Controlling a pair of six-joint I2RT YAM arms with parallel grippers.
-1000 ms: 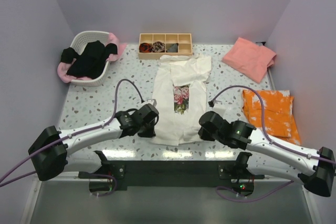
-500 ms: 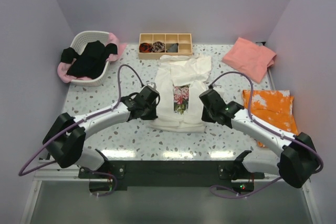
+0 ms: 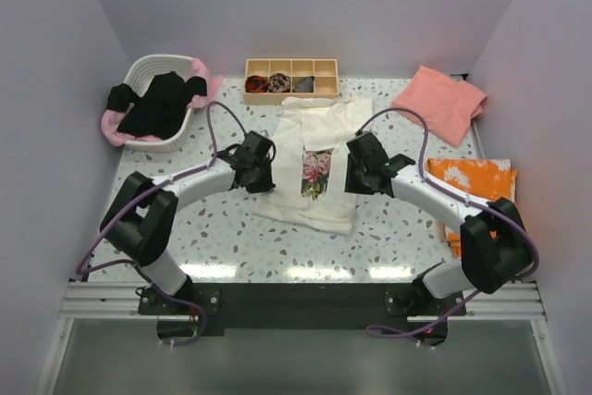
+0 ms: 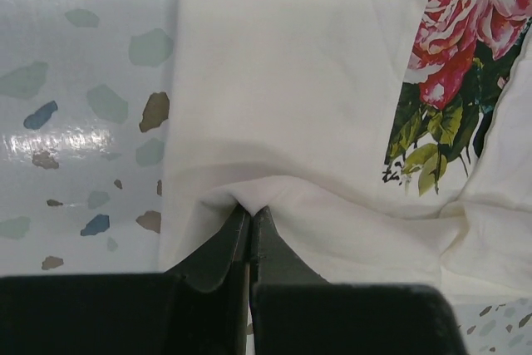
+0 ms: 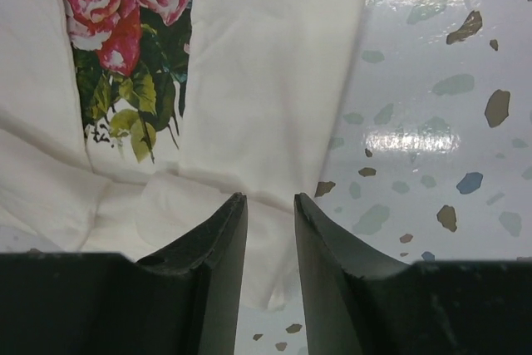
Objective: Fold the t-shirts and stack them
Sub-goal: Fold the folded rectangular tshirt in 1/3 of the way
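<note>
table (image 3: 185, 219) centre: centre t-shirt (image 3: 314, 150) | behind it: divided box (image 3: 291, 63) | far-left corner: basket (image 3: 139, 71), heaped t-shirts (image 3: 157, 104) in it | far-right corner: folded t-shirt (image 3: 439, 104) | right edge, nearer: spread cloth (image 3: 472, 187), apart from centre t-shirt

You're working in a robotics lab cell: plain lilac walls (image 3: 296, 6) box in a speckled table (image 3: 222, 238), with a left arm (image 3: 190, 184) and right arm (image 3: 427, 199) bolted to a metal rail (image 3: 102, 300) at 6 o'clock.

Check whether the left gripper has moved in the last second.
Yes. The left gripper, shut on the white shirt, has travelled forward, closer to the wooden tray at the back, carrying the cloth along.
</note>
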